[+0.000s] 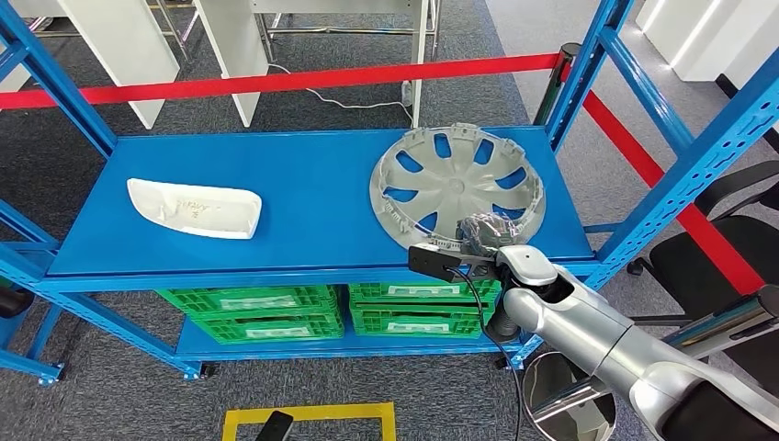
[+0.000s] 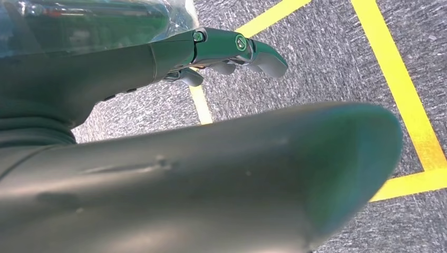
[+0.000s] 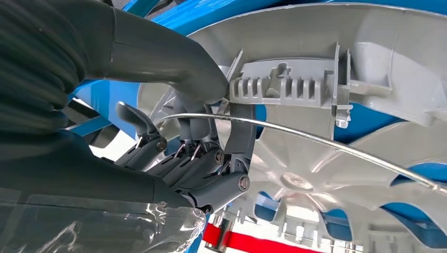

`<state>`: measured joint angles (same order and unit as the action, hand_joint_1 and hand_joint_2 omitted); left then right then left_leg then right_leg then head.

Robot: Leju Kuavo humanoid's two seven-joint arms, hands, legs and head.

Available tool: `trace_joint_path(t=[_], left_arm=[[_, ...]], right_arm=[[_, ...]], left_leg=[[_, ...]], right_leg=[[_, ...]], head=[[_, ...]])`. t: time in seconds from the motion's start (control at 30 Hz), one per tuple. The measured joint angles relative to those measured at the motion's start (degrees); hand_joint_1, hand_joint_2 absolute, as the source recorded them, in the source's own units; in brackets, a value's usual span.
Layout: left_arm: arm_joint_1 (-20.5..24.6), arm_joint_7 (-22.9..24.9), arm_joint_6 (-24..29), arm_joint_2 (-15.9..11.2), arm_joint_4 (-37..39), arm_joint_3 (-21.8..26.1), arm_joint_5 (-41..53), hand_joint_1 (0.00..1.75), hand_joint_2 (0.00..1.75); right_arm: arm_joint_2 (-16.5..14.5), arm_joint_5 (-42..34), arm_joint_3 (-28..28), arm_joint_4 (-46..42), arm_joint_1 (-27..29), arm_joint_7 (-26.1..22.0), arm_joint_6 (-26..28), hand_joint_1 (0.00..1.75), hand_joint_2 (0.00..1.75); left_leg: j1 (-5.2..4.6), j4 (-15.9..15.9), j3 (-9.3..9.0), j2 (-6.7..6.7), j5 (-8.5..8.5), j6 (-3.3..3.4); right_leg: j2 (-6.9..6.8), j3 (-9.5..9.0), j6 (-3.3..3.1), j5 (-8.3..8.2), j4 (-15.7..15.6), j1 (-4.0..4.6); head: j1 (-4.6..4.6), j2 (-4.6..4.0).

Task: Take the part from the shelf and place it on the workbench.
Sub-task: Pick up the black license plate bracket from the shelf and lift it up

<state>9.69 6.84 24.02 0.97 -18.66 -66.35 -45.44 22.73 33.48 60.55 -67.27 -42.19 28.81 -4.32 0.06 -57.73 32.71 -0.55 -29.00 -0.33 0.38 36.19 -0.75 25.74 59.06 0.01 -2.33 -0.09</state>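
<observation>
Head view looks down on a blue shelf (image 1: 303, 197) whose top deck fills the middle of the frame. A grey wheel cover (image 1: 457, 184) lies inside-up at the right of that deck, its near rim reaching the front edge, while a white moulded part (image 1: 195, 208) lies flat at centre left, well apart from it. The right hand (image 1: 485, 233) comes in from the lower right of the frame on its silver arm and sits at the wheel cover's near rim. Right wrist view shows this up close: the thick grey thumb presses against a ribbed clip on the rim (image 3: 287, 87), and the darker fingers (image 3: 203, 158) curl inside the cover, behind the wire ring, so the hand grips the wheel cover. Green crates (image 1: 253, 308) sit on the shelf's lower level, and a red barrier tape (image 1: 276, 81) crosses the upper part of the frame. Left wrist view shows the left hand (image 2: 226, 52) over grey carpet with yellow floor tape (image 2: 400, 79), its fingers extended and holding nothing.
</observation>
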Motion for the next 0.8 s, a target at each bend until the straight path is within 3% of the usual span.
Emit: trace_joint_path(t=[0.43, 0.8], left_arm=[[-0.6, -1.0, 0.2, -0.4, 0.0, 0.2, -0.2, 0.0, 0.0], [-1.3, -2.3, 0.4, -0.7, 0.0, 0.4, -0.4, 0.0, 0.0]], right_arm=[[-0.1, -2.0, -0.7, -0.3, 2.7, -4.5, 6.7, 1.75, 1.75], [0.0, -5.6, -4.2, -8.2, 8.0, -10.3, 13.8, 1.75, 1.75]], left_leg=[[0.01, 0.0, -0.12, 0.0, -0.01, 0.0], [0.01, 0.0, -0.14, 0.02, -0.05, -0.07]], right_leg=[[0.02, -0.11, 0.0, 0.01, 0.0, 0.01], [0.05, -0.1, 0.01, 0.02, 0.0, 0.01]], head=[[0.0, 0.0], [0.02, 0.0]])
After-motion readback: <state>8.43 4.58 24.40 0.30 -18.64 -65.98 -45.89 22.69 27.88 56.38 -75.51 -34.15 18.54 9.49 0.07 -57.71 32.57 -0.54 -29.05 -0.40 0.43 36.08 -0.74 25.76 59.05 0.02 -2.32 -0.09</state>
